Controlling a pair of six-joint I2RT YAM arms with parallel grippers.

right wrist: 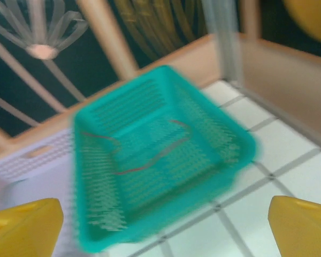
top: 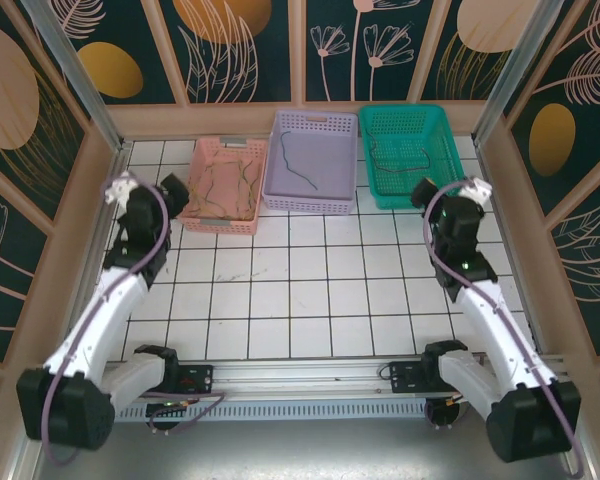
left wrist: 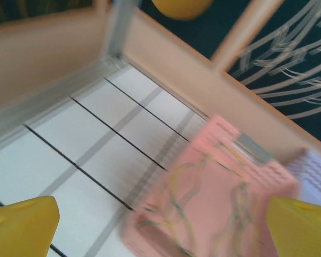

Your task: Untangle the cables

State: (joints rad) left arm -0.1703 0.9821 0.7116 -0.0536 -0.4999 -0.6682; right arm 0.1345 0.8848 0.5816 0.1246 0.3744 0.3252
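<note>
Top external: pink basket (top: 220, 224) at eleven o'clock holds yellow cables (top: 226, 186), lilac basket (top: 310, 204) a dark cable (top: 298, 166), green basket (top: 385, 195) a red cable (right wrist: 150, 163). Left hand (left wrist: 160, 227) and right hand (right wrist: 163, 227) spread wide.

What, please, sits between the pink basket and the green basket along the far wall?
The lilac basket, holding one dark cable, sits between the pink basket and the green basket, as the top external view shows.

The left arm (top: 110, 300) stretches forward along the left side, with its wrist bent inward. The left gripper (top: 172, 190) points forward, its fingers (left wrist: 21, 227) spread wide and gripping nothing. The right arm (top: 485, 305) mirrors it. The right gripper (top: 427, 190) points forward, its fingers (right wrist: 24, 225) likewise wide apart and empty.
</note>
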